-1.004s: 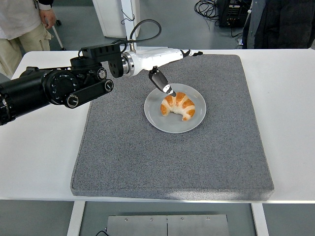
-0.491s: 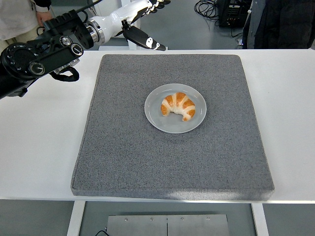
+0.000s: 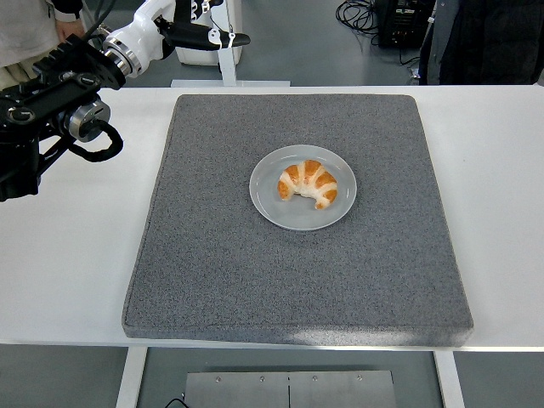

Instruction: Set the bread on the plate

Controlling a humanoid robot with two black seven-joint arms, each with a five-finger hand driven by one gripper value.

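Retreating to ten o'clock, the left hand (image 3: 183,25) has lifted clear of the counter (image 3: 76,255), fingers (image 3: 223,38) loosely extended and empty. At the grey mat's (image 3: 212,272) centre, the croissant (image 3: 308,184) lies on the plate (image 3: 270,208), so placement looks complete.

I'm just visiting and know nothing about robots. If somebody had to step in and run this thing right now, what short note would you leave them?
Left hand: up at the top left, beyond the table's far edge, fingers stretched out, holding nothing.
Right hand: not in view.
Bread: a croissant, lying on the grey plate, a little right of its middle.
Plate: sits near the middle of the grey mat on the white table.
Done: the bread is on the plate, and nothing is touching it.
Left: nothing for the bread itself; probably just bring the left arm to rest.
A person stands at the top left, close to the arm.
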